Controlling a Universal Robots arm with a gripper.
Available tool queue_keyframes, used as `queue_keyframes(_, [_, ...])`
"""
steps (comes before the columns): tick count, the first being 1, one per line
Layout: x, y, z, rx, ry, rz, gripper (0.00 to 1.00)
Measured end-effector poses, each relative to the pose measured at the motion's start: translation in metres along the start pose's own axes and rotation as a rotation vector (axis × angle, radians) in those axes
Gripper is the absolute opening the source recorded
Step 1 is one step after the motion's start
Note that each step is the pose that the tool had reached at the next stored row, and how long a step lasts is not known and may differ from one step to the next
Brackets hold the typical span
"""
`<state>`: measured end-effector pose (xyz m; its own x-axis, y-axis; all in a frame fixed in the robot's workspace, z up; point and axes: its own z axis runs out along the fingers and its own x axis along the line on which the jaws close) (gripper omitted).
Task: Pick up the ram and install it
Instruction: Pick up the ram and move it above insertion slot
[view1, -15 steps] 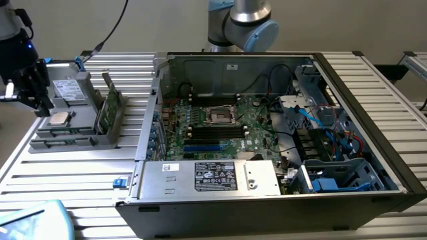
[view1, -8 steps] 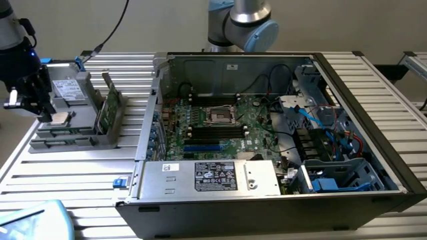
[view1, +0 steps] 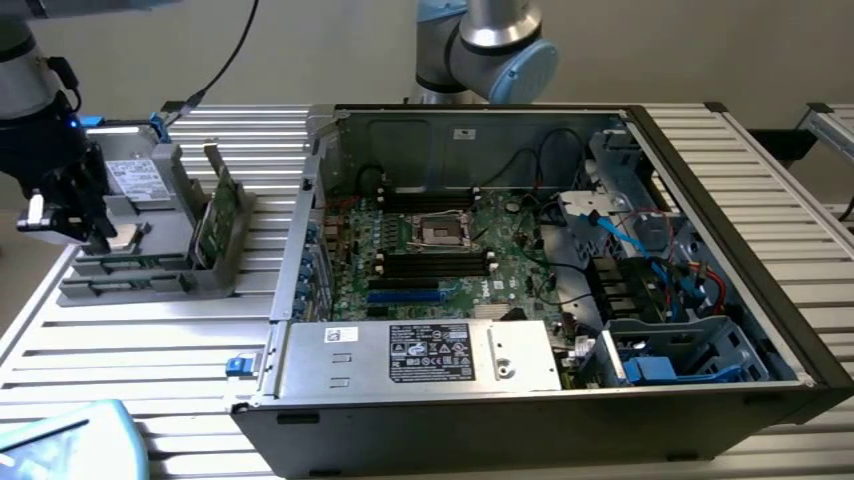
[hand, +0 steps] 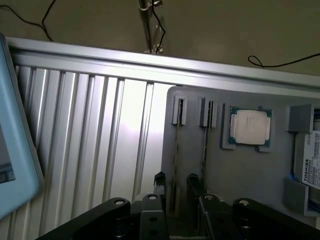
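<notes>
Two ram sticks (view1: 218, 215) stand on edge in a grey holder (view1: 134, 280) on the slatted table, at the exterior view's left of the open computer case (view1: 747, 300). In the wrist view they appear edge-on as thin lines, one ram stick (hand: 175, 150) and a second (hand: 205, 150). My gripper (view1: 91, 232) hovers over the holder's far-left side, above the sticks and touching neither. The gripper (hand: 176, 182) is open, and the first stick lines up with the gap between its black fingertips (hand: 159, 181). The motherboard (view1: 514, 225) lies in the case with long black slots (view1: 434, 263).
In the holder, a CPU (hand: 250, 126) and a hard drive (hand: 311, 167) sit beside the sticks. A light-blue object (view1: 60, 440) lies at the table's near left corner. A second arm's base (view1: 481, 45) stands behind the case. A power supply (view1: 414, 355) fills the case front.
</notes>
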<state>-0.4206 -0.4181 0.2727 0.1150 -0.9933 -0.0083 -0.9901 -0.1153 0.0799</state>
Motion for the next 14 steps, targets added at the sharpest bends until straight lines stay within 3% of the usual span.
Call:
queue_keyframes(9, [0.002, -0.0043, 0.0161, 0.0008, -0.0076, -0.001, 0.31])
queue_keyframes(14, [0.003, -0.0068, 0.025, 0.001, -0.0086, -0.001, 0.31])
